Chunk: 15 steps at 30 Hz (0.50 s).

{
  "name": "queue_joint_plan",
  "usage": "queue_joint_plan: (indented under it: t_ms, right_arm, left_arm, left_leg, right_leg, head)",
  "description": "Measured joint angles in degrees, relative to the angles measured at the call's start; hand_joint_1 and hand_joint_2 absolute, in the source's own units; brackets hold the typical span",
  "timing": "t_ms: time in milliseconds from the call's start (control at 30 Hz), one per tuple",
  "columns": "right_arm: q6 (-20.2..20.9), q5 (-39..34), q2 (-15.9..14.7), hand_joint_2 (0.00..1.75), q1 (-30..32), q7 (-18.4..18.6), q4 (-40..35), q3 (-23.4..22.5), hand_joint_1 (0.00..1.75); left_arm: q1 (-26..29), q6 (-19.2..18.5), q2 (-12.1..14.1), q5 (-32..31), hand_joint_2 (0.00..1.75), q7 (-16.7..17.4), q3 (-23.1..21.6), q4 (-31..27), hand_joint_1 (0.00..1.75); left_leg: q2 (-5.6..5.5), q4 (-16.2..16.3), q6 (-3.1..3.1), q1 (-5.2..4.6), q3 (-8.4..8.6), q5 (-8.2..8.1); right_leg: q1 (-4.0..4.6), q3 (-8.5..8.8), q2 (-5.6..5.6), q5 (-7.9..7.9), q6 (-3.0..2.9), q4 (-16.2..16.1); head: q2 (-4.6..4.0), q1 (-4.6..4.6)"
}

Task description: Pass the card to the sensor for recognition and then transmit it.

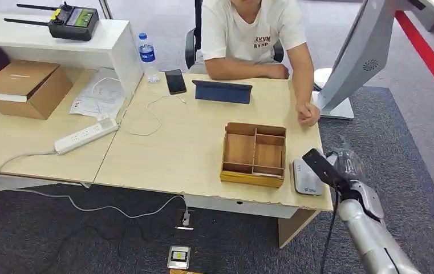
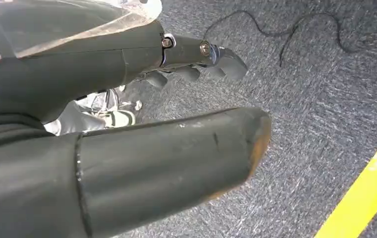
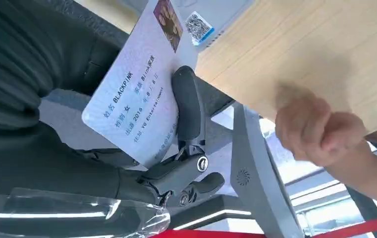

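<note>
1. Right hand point(image 1: 329, 166): lower right of the head view, just past the desk's right corner; its fingers point(image 3: 188, 106) are closed on the card.
2. Card point(image 3: 136, 87): pale, printed with text and a small photo, held in the right hand at the upper middle of the right wrist view, beside the desk edge.
3. Sensor point(image 1: 306, 177): small grey pad flat on the desk point(image 1: 191, 148) at its lower right corner, just beside the right hand.
4. Wooden tray point(image 1: 254, 154): divided into compartments, just left of the sensor.
5. Left hand point(image 2: 196, 59): upper middle of the left wrist view, above grey carpet; fingers open, holding nothing.
6. Person point(image 1: 254, 34): seated behind the desk, top centre; one fist point(image 1: 307, 113) rests on the right desk edge.
7. Tablet point(image 1: 223, 91), phone point(image 1: 175, 81), water bottle point(image 1: 147, 57): upper desk area.
</note>
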Motion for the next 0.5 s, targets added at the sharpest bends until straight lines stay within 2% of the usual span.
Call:
queue_joint_plan:
  t_ms: [500]
  right_arm:
    - [2.1, 3.6, 2.4, 1.75, 2.7, 0.7, 1.2, 0.9, 1.75]
  left_arm:
    - [-0.6, -0.3, -0.3, 0.0, 0.00, 0.5, -1.0, 0.0, 0.00]
  left_leg:
    - [0.01, 0.0, 0.00, 0.01, 0.00, 0.00]
  right_leg:
    - [0.00, 0.01, 0.01, 0.00, 0.00, 0.0]
  head:
    - [0.00, 0.02]
